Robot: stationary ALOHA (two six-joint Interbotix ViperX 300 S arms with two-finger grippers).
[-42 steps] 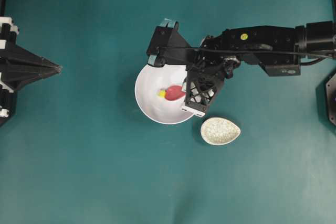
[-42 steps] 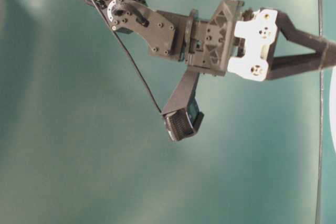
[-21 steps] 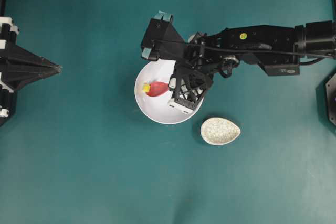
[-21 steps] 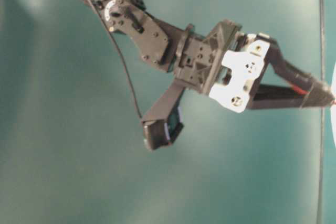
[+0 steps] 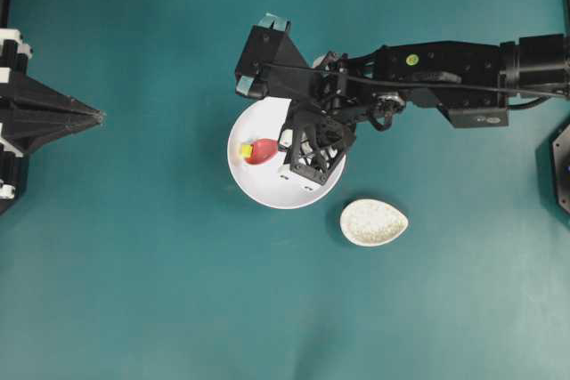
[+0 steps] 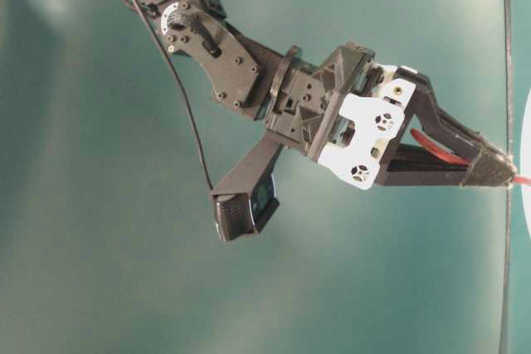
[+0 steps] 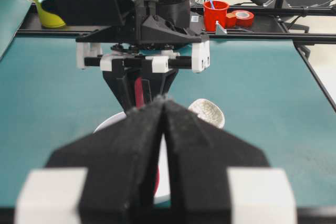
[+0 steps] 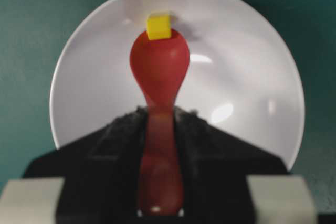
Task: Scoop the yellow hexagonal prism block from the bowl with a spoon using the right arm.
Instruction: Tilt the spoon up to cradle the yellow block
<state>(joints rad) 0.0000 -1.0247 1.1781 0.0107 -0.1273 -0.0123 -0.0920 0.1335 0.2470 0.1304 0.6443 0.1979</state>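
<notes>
Black right arm (image 6: pixel 249 72) over teal surface, fingers (image 6: pixel 477 167) clamping red spoon (image 6: pixel 440 148), possibly bowl rim (image 6: pixel 526 188) at edge

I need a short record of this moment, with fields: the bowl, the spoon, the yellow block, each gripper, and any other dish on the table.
bowl: white bowl, upright on the teal table
spoon: pink-red spoon, handle clamped in the right gripper, scoop inside the bowl
yellow block: yellow block at the front tip of the scoop, near the bowl's far wall; not clearly in the scoop
left gripper: left gripper shut, empty, apart from the bowl
other dish: speckled spoon rest beside the bowl, nothing in it
</notes>
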